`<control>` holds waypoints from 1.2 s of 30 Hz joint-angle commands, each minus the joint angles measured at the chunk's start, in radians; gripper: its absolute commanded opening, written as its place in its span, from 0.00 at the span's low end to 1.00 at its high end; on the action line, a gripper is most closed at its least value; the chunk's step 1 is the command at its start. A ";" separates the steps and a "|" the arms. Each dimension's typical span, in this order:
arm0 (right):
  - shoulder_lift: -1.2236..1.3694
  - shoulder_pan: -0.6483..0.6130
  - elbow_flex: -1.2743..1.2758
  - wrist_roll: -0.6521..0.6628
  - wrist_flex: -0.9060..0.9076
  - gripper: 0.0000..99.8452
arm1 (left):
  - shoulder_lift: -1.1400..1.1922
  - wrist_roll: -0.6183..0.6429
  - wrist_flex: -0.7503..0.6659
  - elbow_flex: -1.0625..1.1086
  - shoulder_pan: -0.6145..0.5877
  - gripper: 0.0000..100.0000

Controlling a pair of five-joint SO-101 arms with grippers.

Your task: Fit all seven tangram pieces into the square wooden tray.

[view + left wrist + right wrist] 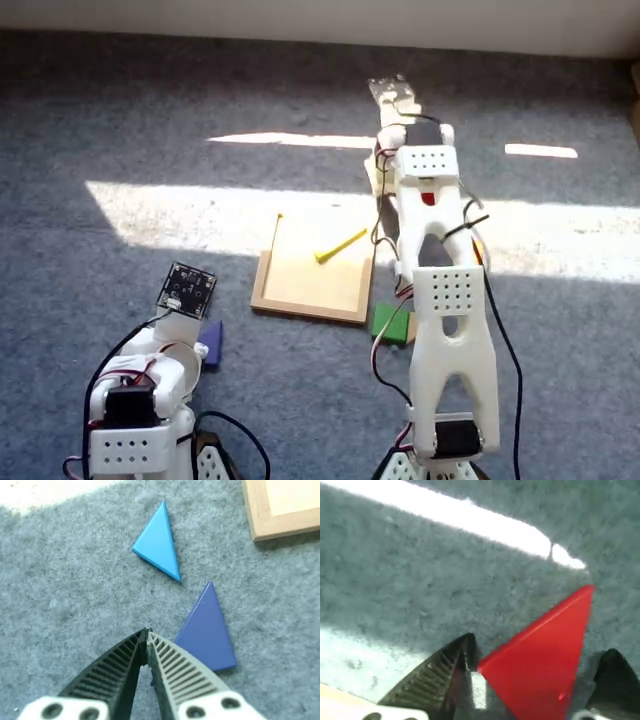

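Observation:
The square wooden tray lies mid-carpet with a yellow piece tilted inside it. My left gripper is shut and empty, just above the carpet. A dark blue triangle lies flat right beside its tips, and a light blue triangle lies farther ahead. The tray's corner shows beyond them. My right gripper is open around a red triangle, lying on the carpet. The right arm stretches along the tray's right side. The dark blue triangle also shows by the left arm.
A green piece lies on the carpet by the tray's near right corner, partly under the right arm. A thin yellow edge stands at the tray's far left. Bright sunlight bands cross the grey carpet.

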 commanded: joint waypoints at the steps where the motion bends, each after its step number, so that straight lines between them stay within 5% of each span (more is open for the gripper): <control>1: 0.001 -0.004 0.015 0.040 0.081 0.23 | -0.028 -0.009 0.005 0.021 -0.010 0.01; 13: -0.008 0.015 -0.150 0.046 0.363 0.17 | -0.028 -0.009 0.005 0.021 -0.010 0.01; 20: -0.013 0.036 -0.231 0.046 0.372 0.10 | -0.028 -0.009 0.005 0.021 -0.010 0.01; 36: -0.748 -0.024 0.783 0.092 0.363 0.15 | -0.028 -0.009 0.005 0.021 -0.010 0.01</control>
